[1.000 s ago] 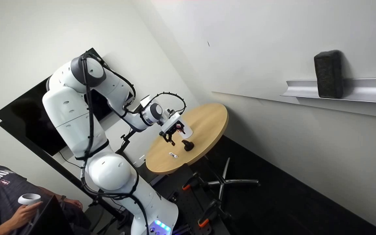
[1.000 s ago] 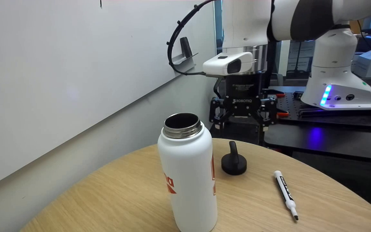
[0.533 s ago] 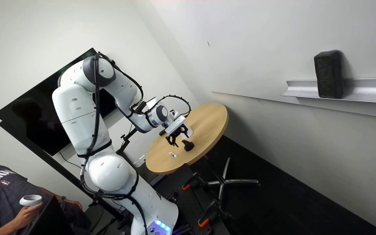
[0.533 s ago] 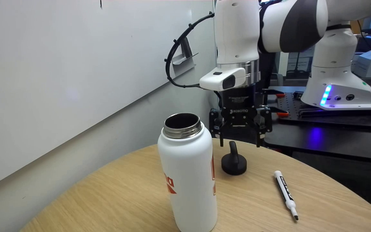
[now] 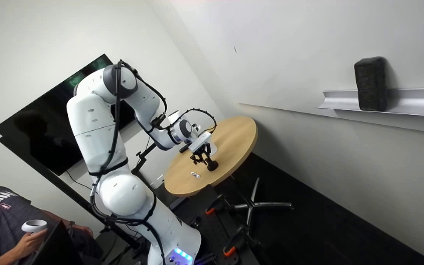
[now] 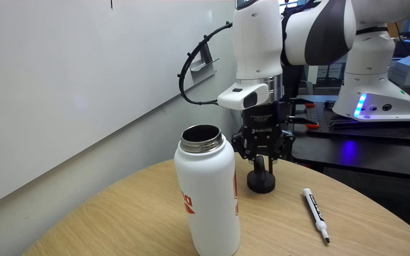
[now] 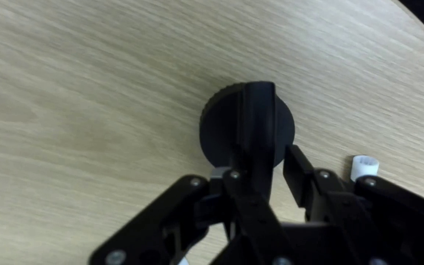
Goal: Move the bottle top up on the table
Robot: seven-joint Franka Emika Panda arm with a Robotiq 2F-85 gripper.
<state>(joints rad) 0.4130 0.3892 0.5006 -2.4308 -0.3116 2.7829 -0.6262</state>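
Observation:
The black bottle top (image 6: 261,183) stands handle-up on the light wooden table (image 6: 130,213), just behind the bottle. White with red print and open at its neck, the bottle (image 6: 208,192) stands upright. My gripper (image 6: 263,170) points straight down, its narrowed jaws on either side of the handle. In the wrist view, one finger of the gripper (image 7: 265,154) lies against or very near the handle of the bottle top (image 7: 221,129), while a strip of table shows between the handle and the opposite finger. The bottle (image 5: 214,149) is partly hidden behind the gripper in an exterior view.
A white marker (image 6: 315,213) lies on the table beside the bottle top; its white end (image 7: 364,165) shows near a finger in the wrist view. A whiteboard wall (image 6: 84,89) runs along the table. The robot's black mounting platform (image 6: 368,142) adjoins the table.
My gripper has come down over the bottle top and its jaws have drawn much closer together around the handle. The bottle top has shifted slightly sideways. Bottle and marker have stayed put.

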